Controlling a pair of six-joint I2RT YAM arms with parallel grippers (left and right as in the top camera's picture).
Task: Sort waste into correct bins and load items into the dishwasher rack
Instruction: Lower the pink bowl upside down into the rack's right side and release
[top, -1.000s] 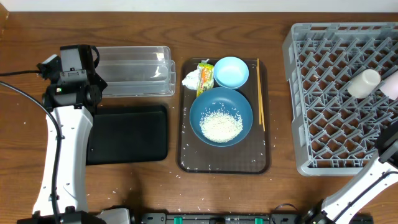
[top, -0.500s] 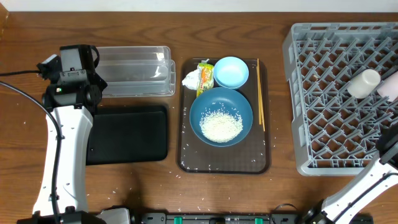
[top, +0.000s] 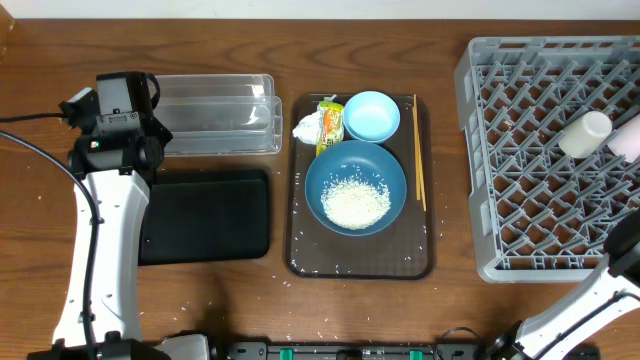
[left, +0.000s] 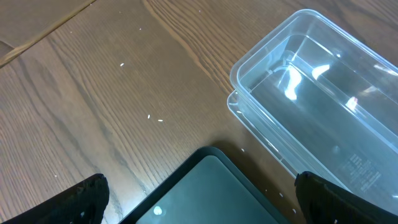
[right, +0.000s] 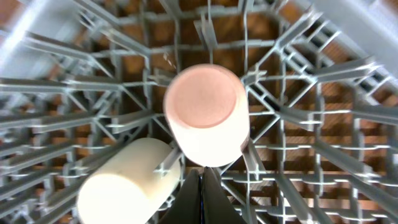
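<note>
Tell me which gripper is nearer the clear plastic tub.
Left. The left gripper hovers at one end of the clear tub; the right gripper is far off, over the dishwasher rack.

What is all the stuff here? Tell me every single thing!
table: 1, brown wood, under everything
clear tub: 1, see-through, upper left
black tray: 1, black, below the tub
brown tray: 1, brown, middle
big bowl: 1, blue, on brown tray
rice: heap, white, in big bowl
small bowl: 1, light blue, above big bowl
wrapper: 1, yellow-green, beside small bowl
tissue: 1, white, left of wrapper
chopsticks: wooden, brown tray's right edge
rack: 1, grey, right
white cup: 1, in rack
pinkish cup: 1, beside it
left gripper: open
right gripper: shut
</note>
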